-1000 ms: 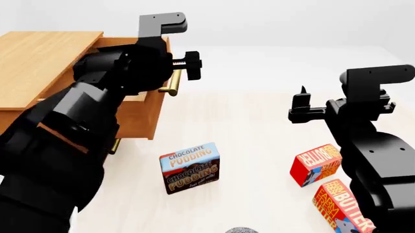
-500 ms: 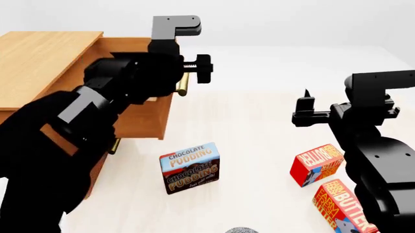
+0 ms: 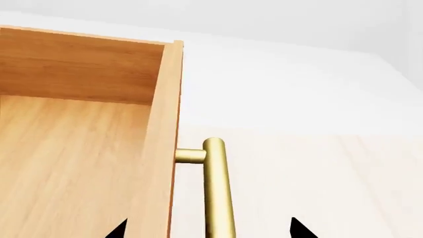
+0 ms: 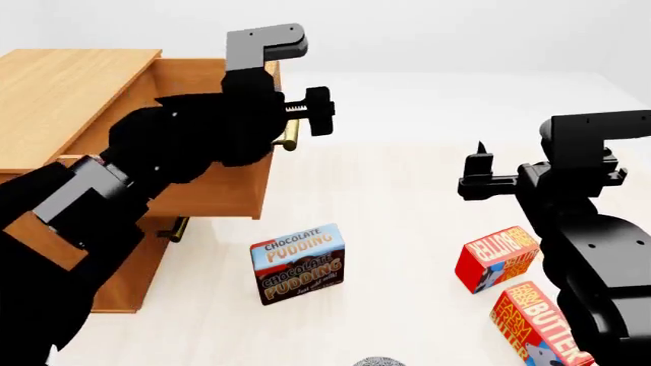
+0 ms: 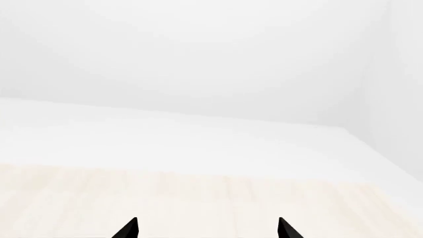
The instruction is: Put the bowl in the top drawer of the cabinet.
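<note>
Cabinet: the light-brown wooden cabinet fills the upper left of the head view, flat top bare.
Top drawer: the top drawer stands pulled out toward the middle of the frame; in the left wrist view its wooden inside shows with nothing in it.
Handle: the brass bar handle stands off the drawer front on a short post.
Left gripper: the left gripper sits at the drawer front in the upper middle of the head view; its fingers are spread apart, one tip on each side of the handle, with a gap between them and the bar, gripping nothing.
Right gripper: the right gripper hangs above the tabletop at centre right of the head view; its fingers are parted and hold nothing.
Bowl: only a grey speckled sliver shows at the bottom edge of the head view; I cannot tell whether it is the bowl.
Boxes: a chocolate pudding box stands at lower centre; two red butter boxes lie at lower right, near the right arm.
</note>
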